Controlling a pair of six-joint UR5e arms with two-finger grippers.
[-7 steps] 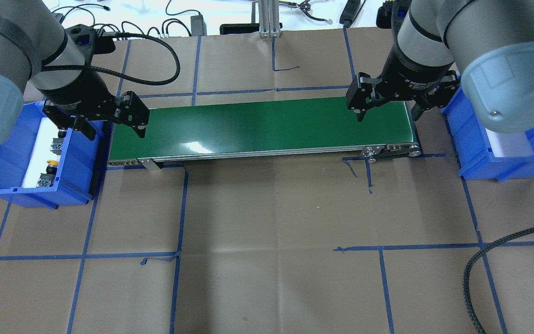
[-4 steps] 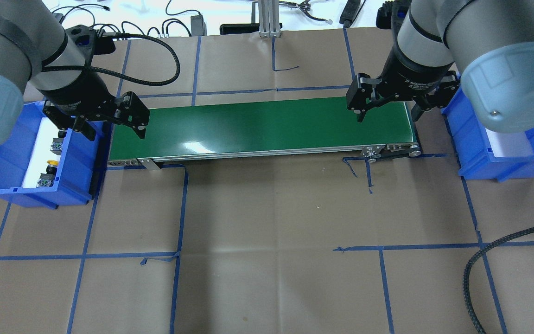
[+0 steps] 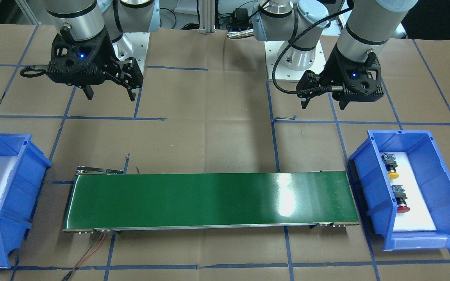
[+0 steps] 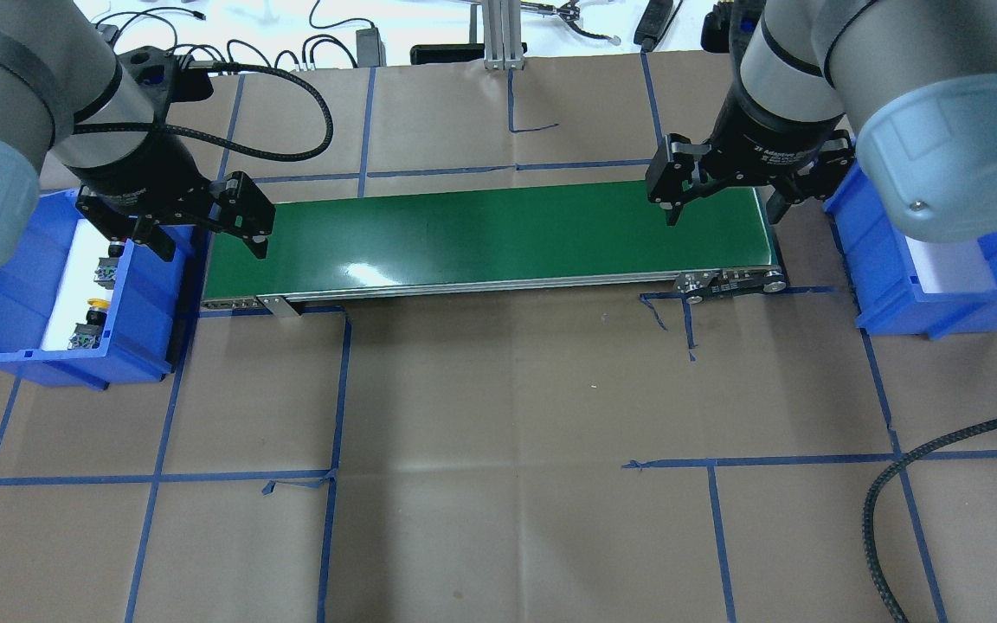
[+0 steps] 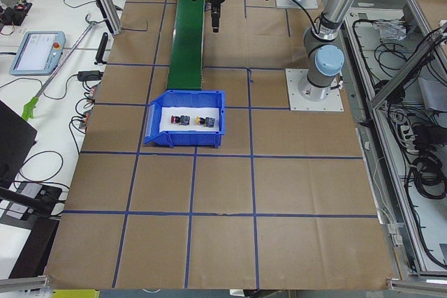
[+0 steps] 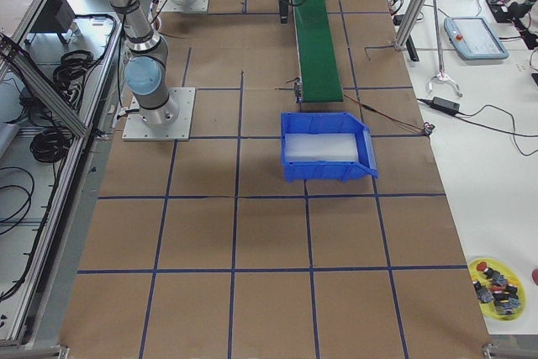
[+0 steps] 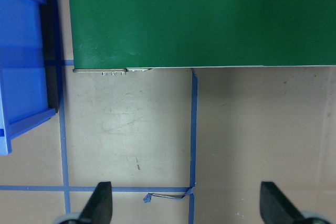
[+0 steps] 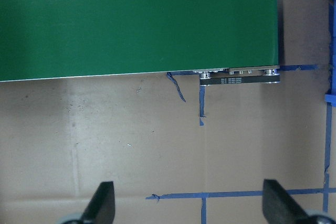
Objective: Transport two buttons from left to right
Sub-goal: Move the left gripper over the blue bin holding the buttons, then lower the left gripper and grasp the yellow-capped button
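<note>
Paper-covered table (image 3: 217, 140): yellow button (image 3: 392, 172) and red button (image 3: 403, 207) both sit in the left bin (image 3: 441, 175), outboard of your left gripper (image 3: 324, 104), fingers spread, empty; right gripper (image 3: 111, 96) spread too.

- The left black two-finger tool (image 4: 209, 245) hangs above the left end of the worktop (image 4: 498, 389), fingers pointing down, spread wide, empty.
- The right black two-finger tool (image 4: 723, 215) hangs above the right end, likewise spread, empty.

Yellow button (image 3: 390, 166), red button (image 3: 400, 200), blue bin (image 3: 445, 183)
</note>
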